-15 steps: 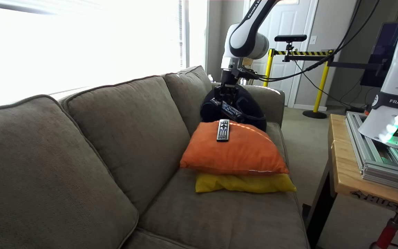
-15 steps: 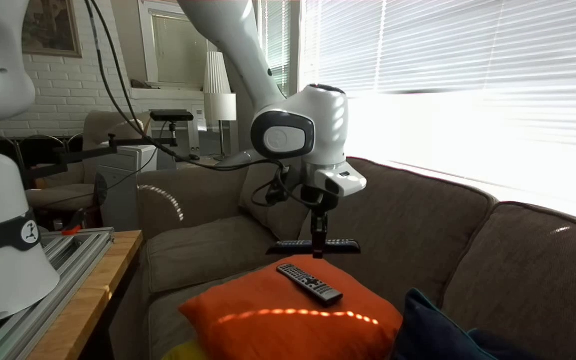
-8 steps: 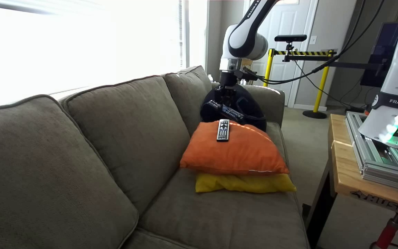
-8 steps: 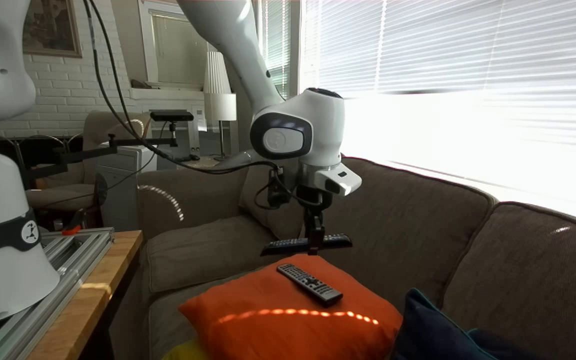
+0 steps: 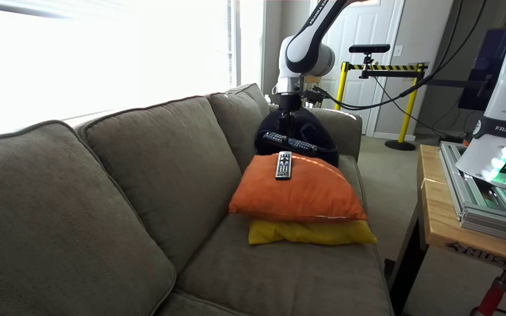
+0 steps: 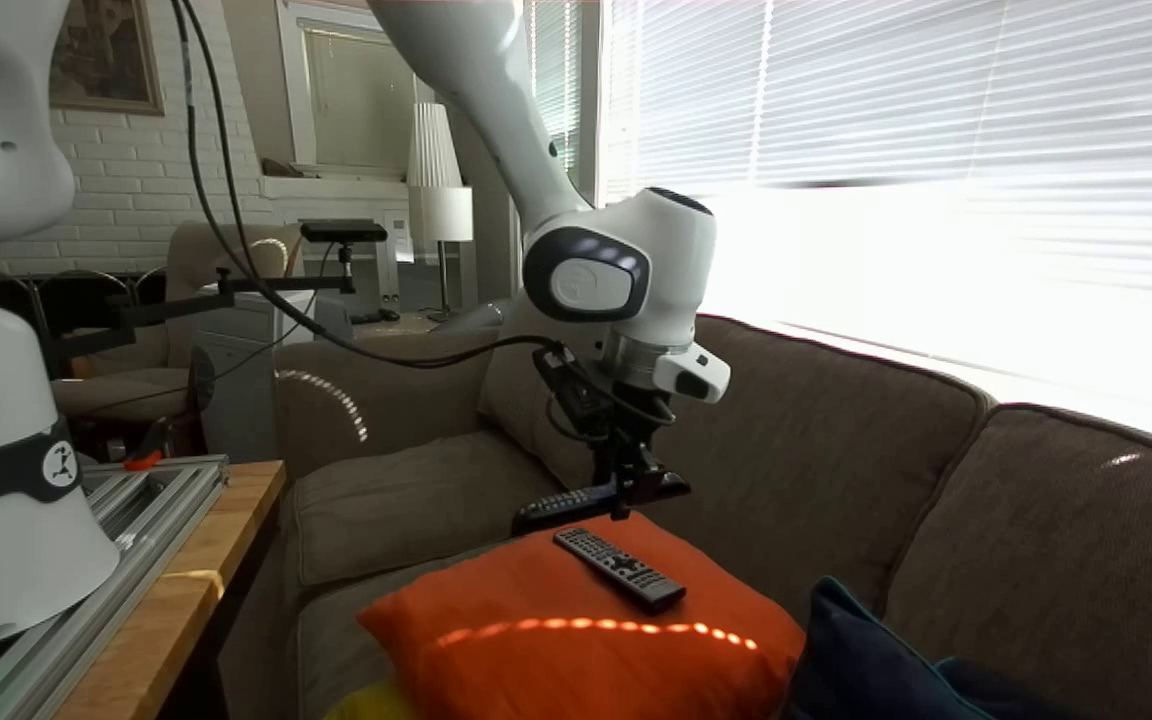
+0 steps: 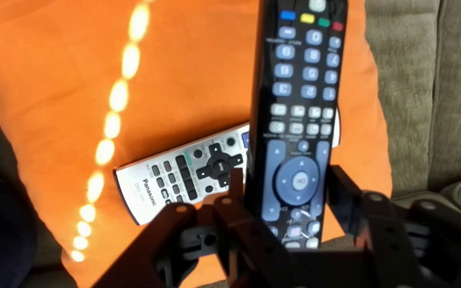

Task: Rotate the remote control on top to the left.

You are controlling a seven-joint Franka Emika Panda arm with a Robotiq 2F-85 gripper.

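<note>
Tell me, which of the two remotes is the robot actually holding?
The black remote, clasped in the gripper above the orange cushion. The silver remote, marked Panasonic, sets itself apart by lying on that cushion, outside the gripper's hold.

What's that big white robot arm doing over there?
The jointed white robot arm is gripping a long black plastic remote control in its black two-fingered gripper. This remote is up in the air over a puffy orange fabric cushion, not put down yet. On that cushion lies a slim silver plastic remote with dark buttons.
</note>
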